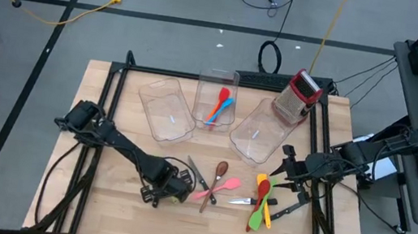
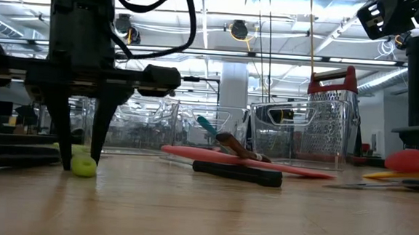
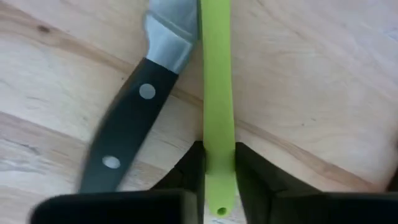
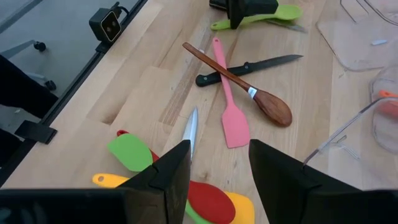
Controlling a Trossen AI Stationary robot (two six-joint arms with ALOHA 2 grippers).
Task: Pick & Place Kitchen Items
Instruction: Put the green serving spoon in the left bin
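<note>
Jaws of the left gripper (image 3: 219, 180) are pressing in on the tail end of a green utensil handle (image 3: 216, 93), one dark finger on each side and touching it, while the handle is lying flat on the tabletop (image 1: 115, 202) near its front edge. Just beside the handle, a black-handled knife (image 3: 124, 118) with two steel rivets is lying at a slant, its blade nearly meeting the green shaft, so the closing fingers are working very near it. The green piece is reading as light moulded plastic or silicone, smooth and possibly a little flexible; a hold this close to the tip is likely to let the far end droop or swivel, and a hold nearer the middle would probably be steadier. Farther out, a brown spoon (image 4: 239, 81) is crossing a pink spatula (image 4: 230, 106) and a second black-handled knife (image 4: 249, 67) at mid-table; these are thin, stiff and light, and are best taken by the handles. The right gripper (image 4: 219, 165) is hovering with its jaws partly apart and holding nothing, over a pile of red, green and yellow utensils (image 1: 263, 200) toward the right front. Behind them three clear bins (image 1: 215, 101) are standing in a row, the middle one containing a red and a blue utensil, with a red-topped grater (image 1: 298, 97) beside the rightmost bin. No brand, label or legible writing is showing on any item.
</note>
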